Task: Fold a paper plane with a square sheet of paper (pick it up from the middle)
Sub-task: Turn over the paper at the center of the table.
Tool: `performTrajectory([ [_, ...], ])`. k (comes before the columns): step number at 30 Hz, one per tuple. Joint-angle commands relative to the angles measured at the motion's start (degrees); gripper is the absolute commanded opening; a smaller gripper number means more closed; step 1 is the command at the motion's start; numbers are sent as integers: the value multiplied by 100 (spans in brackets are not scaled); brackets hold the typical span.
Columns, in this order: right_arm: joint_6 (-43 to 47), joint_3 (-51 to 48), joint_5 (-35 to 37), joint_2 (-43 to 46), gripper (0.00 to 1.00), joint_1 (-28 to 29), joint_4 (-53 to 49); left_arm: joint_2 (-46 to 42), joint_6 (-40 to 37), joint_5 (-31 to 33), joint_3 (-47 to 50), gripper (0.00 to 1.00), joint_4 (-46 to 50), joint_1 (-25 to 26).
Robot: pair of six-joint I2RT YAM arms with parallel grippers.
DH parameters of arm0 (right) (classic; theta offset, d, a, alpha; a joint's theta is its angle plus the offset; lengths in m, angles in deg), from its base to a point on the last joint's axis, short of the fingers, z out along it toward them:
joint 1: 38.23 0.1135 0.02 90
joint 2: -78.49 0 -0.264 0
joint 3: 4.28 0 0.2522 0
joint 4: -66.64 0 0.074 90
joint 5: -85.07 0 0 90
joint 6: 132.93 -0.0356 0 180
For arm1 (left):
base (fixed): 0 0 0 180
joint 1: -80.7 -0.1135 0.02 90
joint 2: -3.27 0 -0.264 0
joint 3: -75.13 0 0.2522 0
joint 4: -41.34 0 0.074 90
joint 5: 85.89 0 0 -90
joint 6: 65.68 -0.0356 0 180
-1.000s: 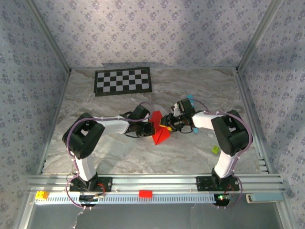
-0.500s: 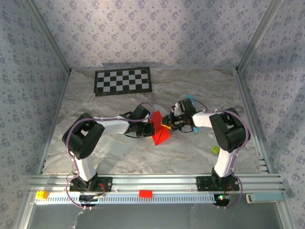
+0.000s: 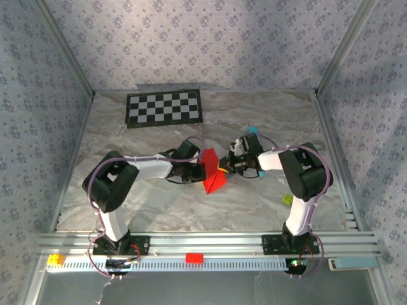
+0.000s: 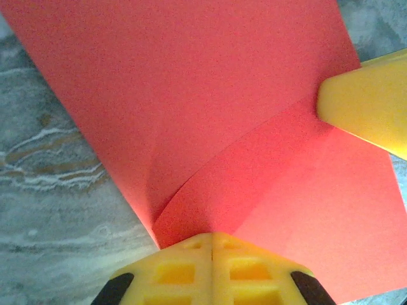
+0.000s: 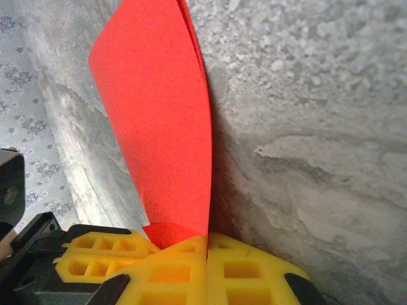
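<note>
Red block [image 3: 194, 257]: set on the rail at the near edge of the desk [image 3: 267, 121], far to the near side of the checkerboard [image 3: 165, 108] and slightly to its right.
Yellow block [image 3: 56, 259]: set on the same rail, to the near side of the checkerboard and well to its left.
Green piece [image 3: 287, 199]: a small item lying on the desk, nearer than the checkerboard and far to its right; its kind cannot be told.
Left tool [image 3: 202, 170]: closed on the sheet of paper [image 3: 212, 176]. In the left wrist view its yellow fingertips [image 4: 172, 273] are pressed together, and the red fold [image 4: 191, 95] comes out from between them.
Sheet of paper: bright red and folded over into layers. It is roughly flat between the left tool and the right tool, just nearer than the checkerboard and a little to its right. Whether it touches the desk cannot be told.
Right tool [image 3: 221, 168]: closed on the opposite side of the sheet. In the right wrist view the fingertips [image 5: 245, 270] are clamped on the red layers [image 5: 159, 114].
Teal stick [image 3: 253, 131]: lying beyond the right tool, to the right of the checkerboard.
Checkerboard: lying flat at the far end of the desk.
</note>
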State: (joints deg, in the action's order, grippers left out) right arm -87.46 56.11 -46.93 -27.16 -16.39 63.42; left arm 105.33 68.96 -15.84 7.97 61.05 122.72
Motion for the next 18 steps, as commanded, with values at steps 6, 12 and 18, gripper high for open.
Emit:
performTrajectory([
  [6, 457, -67, 370, 879, 2, -107, -534, -965, 67, 288, -107, 23, 327, 46],
  [12, 1238, 220, 1403, 1653, 2, -63, -1895, -1666, 125, 1091, 126, 30, 579, 36],
  [18, 1818, 605, 2390, 2235, 2, 73, -2976, -2352, 332, 1775, 556, 33, 584, -78],
])
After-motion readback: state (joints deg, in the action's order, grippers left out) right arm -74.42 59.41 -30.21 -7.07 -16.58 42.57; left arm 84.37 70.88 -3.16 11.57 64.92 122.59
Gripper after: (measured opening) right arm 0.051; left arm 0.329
